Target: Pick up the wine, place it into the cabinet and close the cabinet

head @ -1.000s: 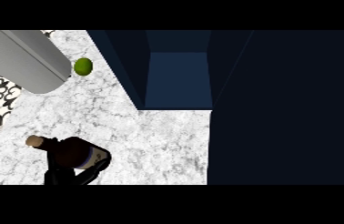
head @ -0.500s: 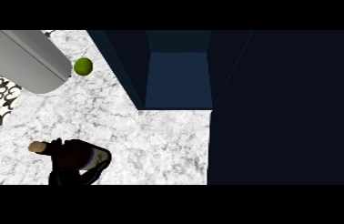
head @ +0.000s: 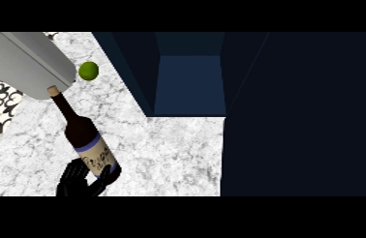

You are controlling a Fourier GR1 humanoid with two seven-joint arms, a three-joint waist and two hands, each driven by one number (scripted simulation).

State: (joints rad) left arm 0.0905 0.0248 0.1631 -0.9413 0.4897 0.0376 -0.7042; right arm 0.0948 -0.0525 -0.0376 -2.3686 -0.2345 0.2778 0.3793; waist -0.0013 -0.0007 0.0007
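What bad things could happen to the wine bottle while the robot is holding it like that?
1. The left hand holds the wine bottle only near its base, so the long tilted neck might swing or tip.
2. The cork end sits right by the large grey object and could bump it.
3. The lime lies near the open cabinet, close to the bottle's likely path, so it may get knocked.

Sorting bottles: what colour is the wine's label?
The label is cream with dark script; head view.
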